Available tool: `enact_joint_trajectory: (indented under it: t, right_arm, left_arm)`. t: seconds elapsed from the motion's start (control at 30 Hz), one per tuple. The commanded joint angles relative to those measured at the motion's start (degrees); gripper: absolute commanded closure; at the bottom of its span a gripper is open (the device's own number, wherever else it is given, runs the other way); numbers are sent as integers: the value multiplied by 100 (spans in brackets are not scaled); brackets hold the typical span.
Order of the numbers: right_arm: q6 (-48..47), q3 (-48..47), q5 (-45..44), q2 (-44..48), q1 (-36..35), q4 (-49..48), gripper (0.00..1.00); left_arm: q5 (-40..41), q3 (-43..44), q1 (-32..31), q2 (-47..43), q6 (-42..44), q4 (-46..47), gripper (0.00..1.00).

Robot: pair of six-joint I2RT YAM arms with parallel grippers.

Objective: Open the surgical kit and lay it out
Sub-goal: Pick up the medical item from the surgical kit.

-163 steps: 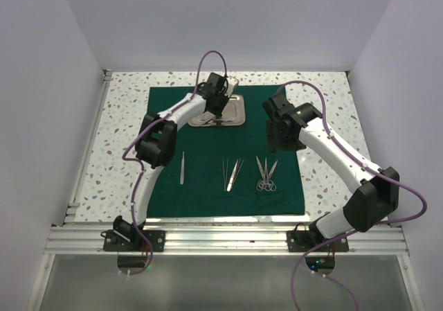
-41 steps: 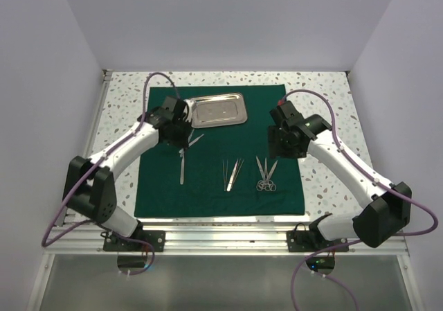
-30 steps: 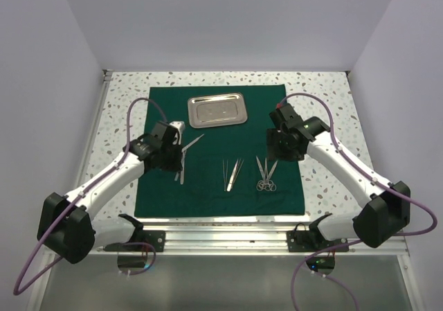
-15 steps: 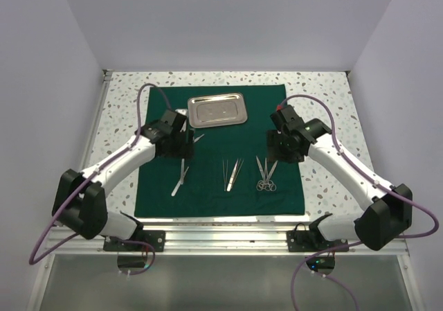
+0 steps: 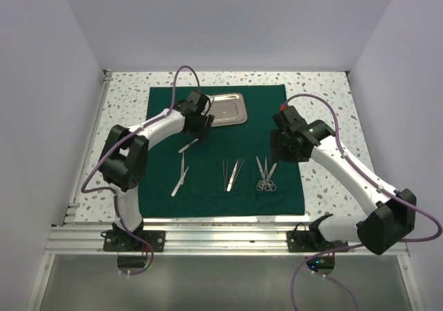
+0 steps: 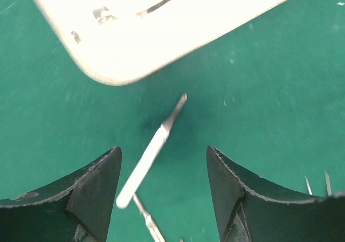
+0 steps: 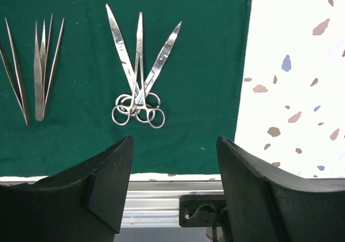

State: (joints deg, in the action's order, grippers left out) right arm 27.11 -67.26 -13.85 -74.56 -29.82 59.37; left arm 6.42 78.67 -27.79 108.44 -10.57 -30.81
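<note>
Lying flat on the speckled table [image 5: 124,96], the dark green cloth [image 5: 228,152] is fully spread, its near edge running parallel to the aluminium rail [image 5: 228,238].

1. Steel tray [image 5: 225,109]: sits at the far middle of the cloth. In the left wrist view its rounded corner [image 6: 161,21] is overexposed, and any marking on it cannot be read.
2. Slim flat-handled instrument [image 5: 187,145]: lies diagonally on the cloth just near of the tray, apart from it. Its narrow tip points toward the tray's near edge.
3. Two slim instruments [image 5: 180,176]: lie crossed on the left part of the cloth, near of item 2.
4. Tweezers [image 5: 231,174]: lie side by side in the near middle of the cloth, points toward the far side [image 7: 40,64].
5. Ring-handled instruments [image 5: 264,174]: lie to the right of the tweezers, overlapping at the rings, blades fanned toward the far side [image 7: 139,75].

Left end effector [image 5: 201,127]: jaws spread and empty, one finger on each side of item 2 without touching it [image 6: 163,150].

Right end effector [image 5: 287,148]: jaws spread and empty, over the right edge of the cloth near item 5 [image 7: 173,145].
</note>
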Motion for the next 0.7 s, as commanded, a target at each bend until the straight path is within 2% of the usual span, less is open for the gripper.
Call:
enact_joint_trajectory:
  t: [0.0,0.2,0.3,0.43,0.53,0.67]
  right_arm:
    - [-57,-147,-320,205,38,153,33]
    - [-13,-147,-399,179,38,206,33]
    - [4,-164,-417,135,47,215,33]
    - [13,-182,-408,100,47,232,33]
    - [22,-191,-382,47,47,224,33]
    - [31,-191,-356,21,56,232,33]
  left_arm:
    - [53,491,2,361,415,198,33]
    - [158,649,2,889,459,145,35]
    - [185,518,2,1029,459,154,41]
    - [80,123,45,1030,415,259,61]
    - [-78,-141,124,942,371,409,72]
    - [-105,-247,195,863,380,418,80]
